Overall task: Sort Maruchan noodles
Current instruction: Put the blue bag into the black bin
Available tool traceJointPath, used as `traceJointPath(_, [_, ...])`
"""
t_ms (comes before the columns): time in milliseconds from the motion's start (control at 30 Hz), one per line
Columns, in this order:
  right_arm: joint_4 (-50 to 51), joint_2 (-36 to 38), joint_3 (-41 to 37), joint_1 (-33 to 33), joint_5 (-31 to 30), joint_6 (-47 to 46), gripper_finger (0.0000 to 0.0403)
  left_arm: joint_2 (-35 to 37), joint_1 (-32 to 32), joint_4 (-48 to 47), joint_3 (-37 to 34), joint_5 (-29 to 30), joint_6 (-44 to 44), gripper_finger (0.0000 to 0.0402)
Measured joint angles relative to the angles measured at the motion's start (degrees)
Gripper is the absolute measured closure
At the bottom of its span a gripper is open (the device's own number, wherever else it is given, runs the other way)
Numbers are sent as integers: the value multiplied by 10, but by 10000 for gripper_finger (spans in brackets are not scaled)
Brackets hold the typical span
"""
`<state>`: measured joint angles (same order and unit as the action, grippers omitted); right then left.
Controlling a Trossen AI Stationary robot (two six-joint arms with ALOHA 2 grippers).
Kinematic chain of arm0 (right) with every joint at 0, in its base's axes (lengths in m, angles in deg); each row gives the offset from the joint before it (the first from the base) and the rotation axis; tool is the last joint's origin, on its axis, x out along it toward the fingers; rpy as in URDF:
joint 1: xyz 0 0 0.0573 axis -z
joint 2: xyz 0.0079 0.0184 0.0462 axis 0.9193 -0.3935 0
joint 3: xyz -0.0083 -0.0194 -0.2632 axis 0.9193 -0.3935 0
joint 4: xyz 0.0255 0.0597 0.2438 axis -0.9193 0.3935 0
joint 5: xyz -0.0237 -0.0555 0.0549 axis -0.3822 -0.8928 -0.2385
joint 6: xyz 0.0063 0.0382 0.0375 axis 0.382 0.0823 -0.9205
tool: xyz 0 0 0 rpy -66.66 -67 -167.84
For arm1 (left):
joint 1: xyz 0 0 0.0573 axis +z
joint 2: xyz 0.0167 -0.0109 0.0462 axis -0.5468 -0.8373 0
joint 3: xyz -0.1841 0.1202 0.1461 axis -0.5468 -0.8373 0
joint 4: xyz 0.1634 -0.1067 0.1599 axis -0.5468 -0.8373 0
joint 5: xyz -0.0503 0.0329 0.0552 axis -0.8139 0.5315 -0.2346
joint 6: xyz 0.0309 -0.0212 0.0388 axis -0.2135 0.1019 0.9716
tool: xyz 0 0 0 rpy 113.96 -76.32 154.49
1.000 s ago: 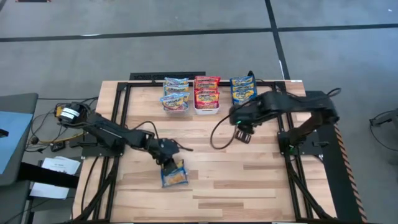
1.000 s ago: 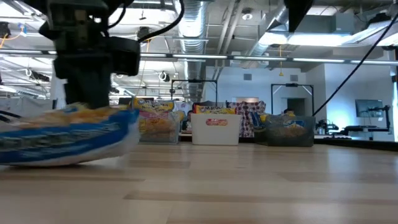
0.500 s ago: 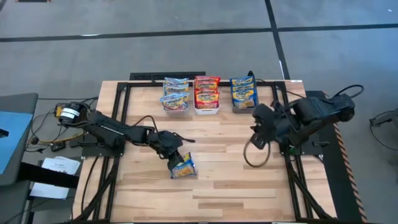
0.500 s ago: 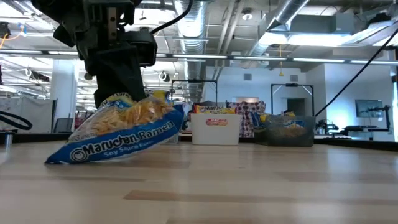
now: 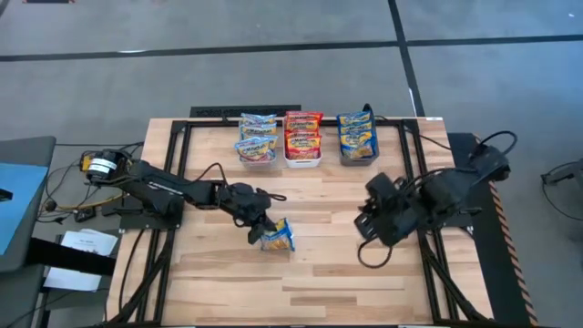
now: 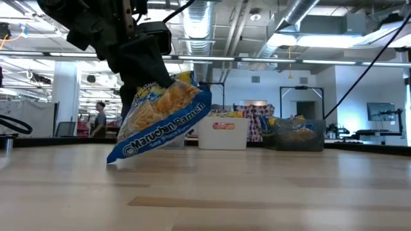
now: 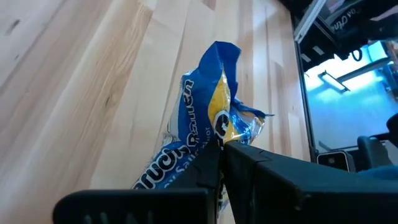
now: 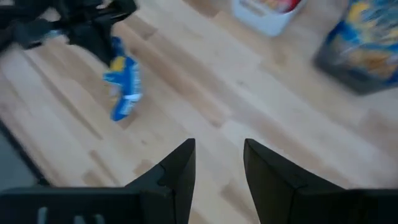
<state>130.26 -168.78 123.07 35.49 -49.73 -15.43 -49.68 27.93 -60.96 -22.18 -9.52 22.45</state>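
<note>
From above, the left gripper pinches a blue ramen packet mid-worktop, apart from the three filled bins. The right gripper moves nearby. At worktop level, the packet hangs tilted, possibly with one corner touching the wood. The right wrist view shows its own fingers parted, empty.
</note>
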Motion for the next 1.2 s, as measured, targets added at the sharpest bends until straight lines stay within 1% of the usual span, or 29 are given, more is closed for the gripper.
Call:
traceJointPath(167, [-53,-42,0,-7,27,-13,243,0,3,8,0,-3,28,401])
traceJointPath(300, [-84,-72,0,9,59,-8,243,0,3,7,0,-4,44,401])
traceJointPath(367, [-106,-83,0,22,73,15,243,0,3,8,0,-4,55,401])
traceJointPath(500, [-182,-97,0,50,113,90,243,0,6,11,0,-4,78,401])
traceJointPath(567, [-217,-98,0,63,121,127,243,0,11,12,0,-7,84,401])
traceJointPath(700, [-267,-98,0,85,134,173,243,0,20,24,0,-31,86,401])
traceJointPath(800, [-275,-98,0,100,148,194,243,0,24,30,0,-34,86,401])
traceJointPath(1000, [-274,-97,0,133,233,238,243,1,30,58,0,-34,92,401])
traceJointPath(1200, [-274,-97,0,162,239,276,233,1,30,93,0,-30,91,401])
